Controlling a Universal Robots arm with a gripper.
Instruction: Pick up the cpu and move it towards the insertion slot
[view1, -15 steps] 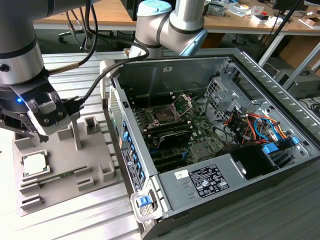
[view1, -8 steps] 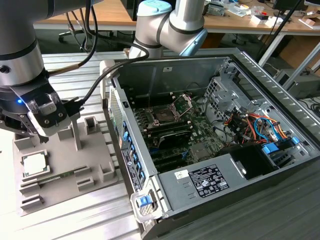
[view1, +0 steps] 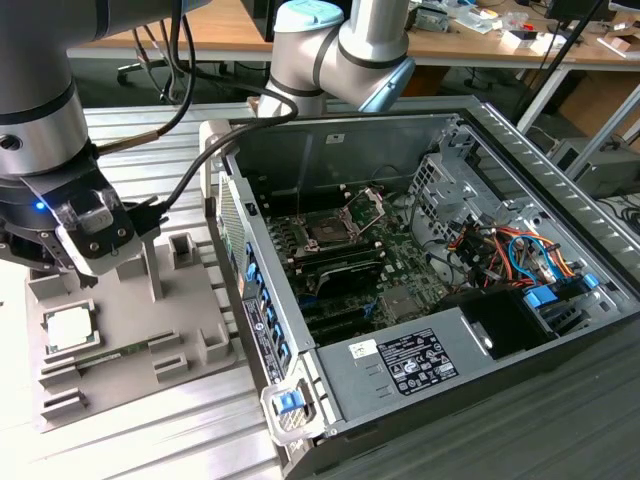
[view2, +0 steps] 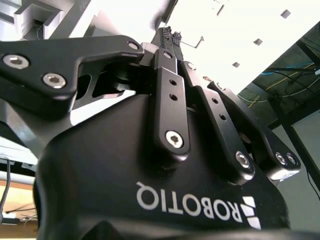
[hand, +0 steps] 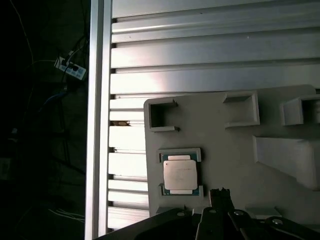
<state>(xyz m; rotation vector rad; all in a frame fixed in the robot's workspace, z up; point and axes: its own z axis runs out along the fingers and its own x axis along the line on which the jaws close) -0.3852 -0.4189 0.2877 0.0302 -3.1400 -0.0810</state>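
The cpu lies flat in a square recess of the grey fixture plate, silvery face up, on the exterior view's left. My gripper hovers well above the plate, off to the cpu's side, without touching. In the second wrist view the gripper is shut, its two fingertips pressed together with nothing between them. The first wrist view looks down on the cpu, with the gripper beside it over the plate. The insertion slot sits inside the open computer case, its silver retaining bracket hinged up.
The open case's tall side wall stands between the fixture plate and the motherboard. Drive cages and bundled cables crowd the case's far side. Raised grey posts stick up from the plate. A ribbed aluminium table lies beneath.
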